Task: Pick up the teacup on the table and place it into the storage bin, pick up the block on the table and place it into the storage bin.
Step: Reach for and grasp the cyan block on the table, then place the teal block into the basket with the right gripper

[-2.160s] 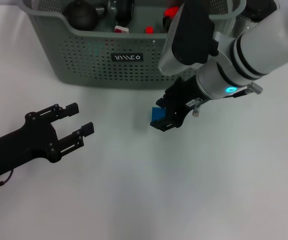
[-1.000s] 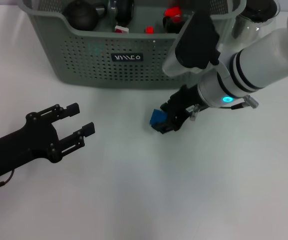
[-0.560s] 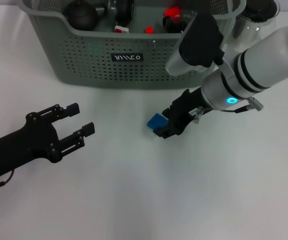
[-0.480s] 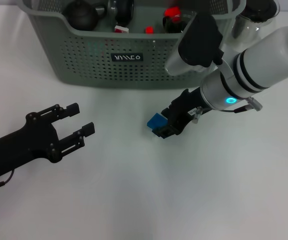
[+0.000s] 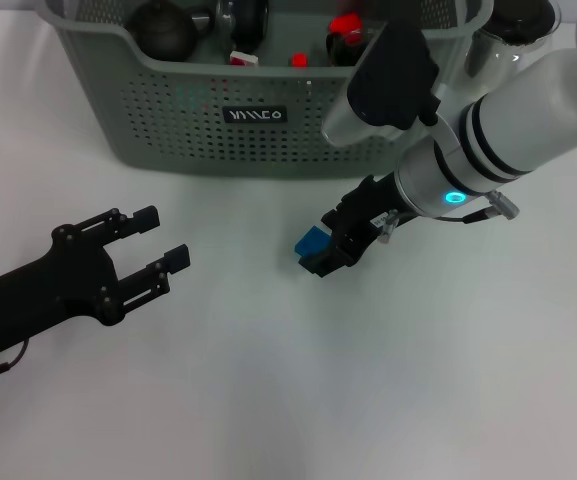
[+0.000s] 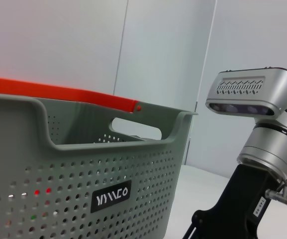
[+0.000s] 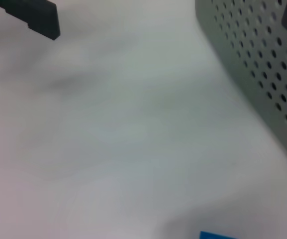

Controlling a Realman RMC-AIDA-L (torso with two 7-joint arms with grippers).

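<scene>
Since half a second ago the right arm has moved slightly down; the block has barely shifted on the counter. Left arm unchanged throughout.

Block: small, bright blue, squarish, flat faces. It sits on the white counter in front of the storage bin, a short way out from the bin's front wall, below its right half. A sliver of blue also shows at the edge of the right wrist view.

Right end effector: black fingers down at the block, touching or just beside its right side. Cannot tell whether they are closed on it or spread; the blue face shows on the left of the fingers.

Left end effector: low on the left of the counter, well apart from block and bin, fingers spread wide, holding nothing.

Storage bin: grey-green, perforated walls, cut-out handle, black label with white lettering on the front. Inside: a dark round teapot-like thing at left, a dark object beside it, and red pieces toward the right. Whether the teacup is among them, cannot tell.

Clear glass jug stands just beside the bin's right end.
</scene>
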